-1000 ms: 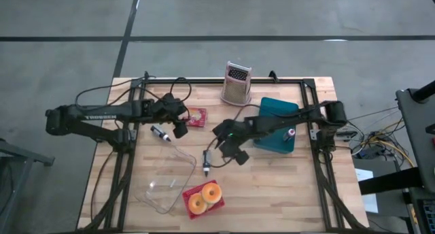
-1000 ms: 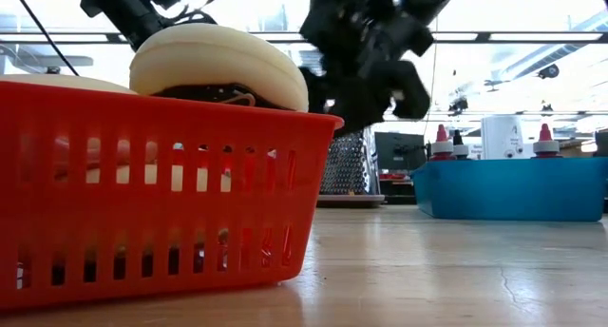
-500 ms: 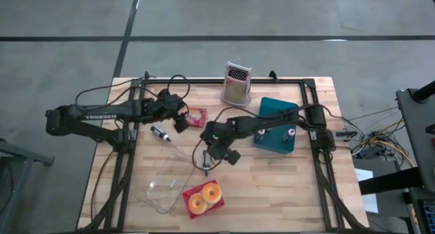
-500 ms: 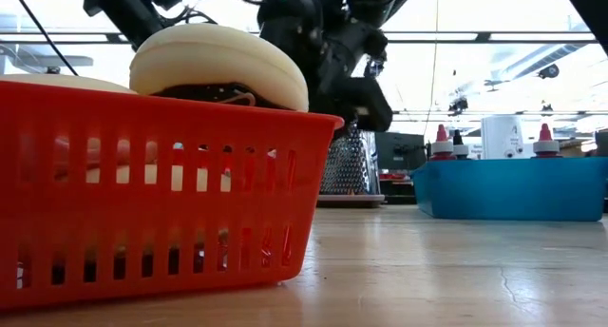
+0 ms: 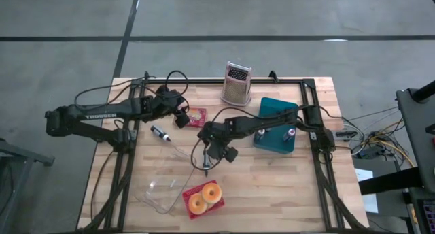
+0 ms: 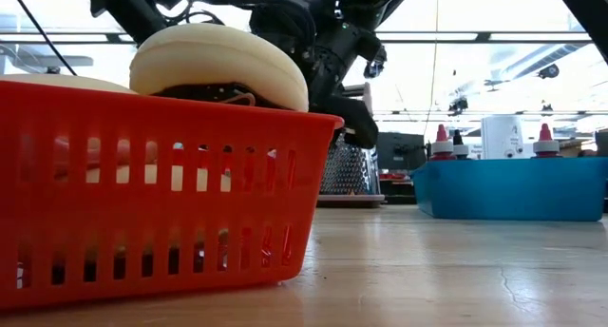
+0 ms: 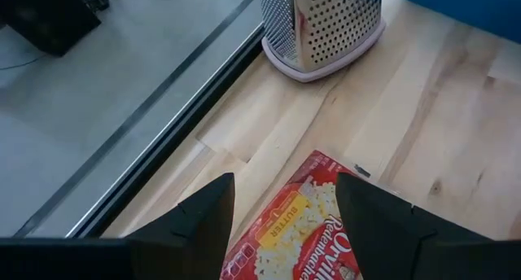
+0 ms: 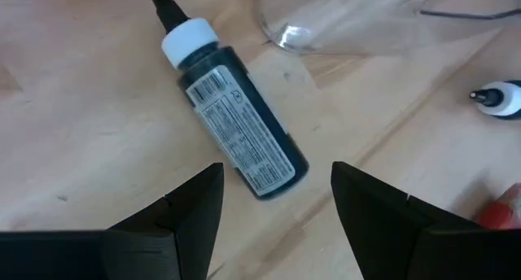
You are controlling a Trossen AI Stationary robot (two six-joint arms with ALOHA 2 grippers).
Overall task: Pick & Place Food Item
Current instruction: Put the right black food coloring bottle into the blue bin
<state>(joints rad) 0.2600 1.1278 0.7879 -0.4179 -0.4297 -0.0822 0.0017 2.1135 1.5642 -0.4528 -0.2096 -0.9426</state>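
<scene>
Bottle of dark icing with a white collar and black tip (image 8: pixel 234 130) lies flat on the wooden table (image 5: pixel 272 186). It sits near the middle of the table, and in the high view it shows as a small dark stick (image 5: pixel 206 162). The right pincer (image 8: pixel 273 207) hangs just above it with its two dark fingers (image 8: pixel 183 211) wide apart, one on each side of the bottle. It holds nothing. In the high view the right pincer (image 5: pixel 217 147) is at about 1 o'clock from the bottle.

A clear plastic tub (image 5: pixel 166 183) lies at 8 o'clock from the bottle, very near it. A red slotted basket (image 5: pixel 204 200) sits at 6 o'clock, with round yellow ring cakes (image 5: pixel 198 204) in it. In the low view the basket (image 6: pixel 142 194) is right up front, with a pale cake (image 6: pixel 218 66) on top.

Another small dark bottle with a white collar (image 5: pixel 160 133) lies at 10 o'clock from the first one.

The left pincer (image 7: pixel 285 223) hangs over a red popcorn packet (image 7: pixel 305 231), with its fingers apart and empty. In the high view the left pincer (image 5: pixel 182 118) is just beside the packet (image 5: pixel 196 117).

A shiny metal grater (image 5: pixel 236 83) stands at the far edge of the table, at 12 o'clock. A blue plastic bin (image 5: pixel 275 125) sits at 2 o'clock, with little red-capped bottles (image 5: pixel 290 133) in it.
</scene>
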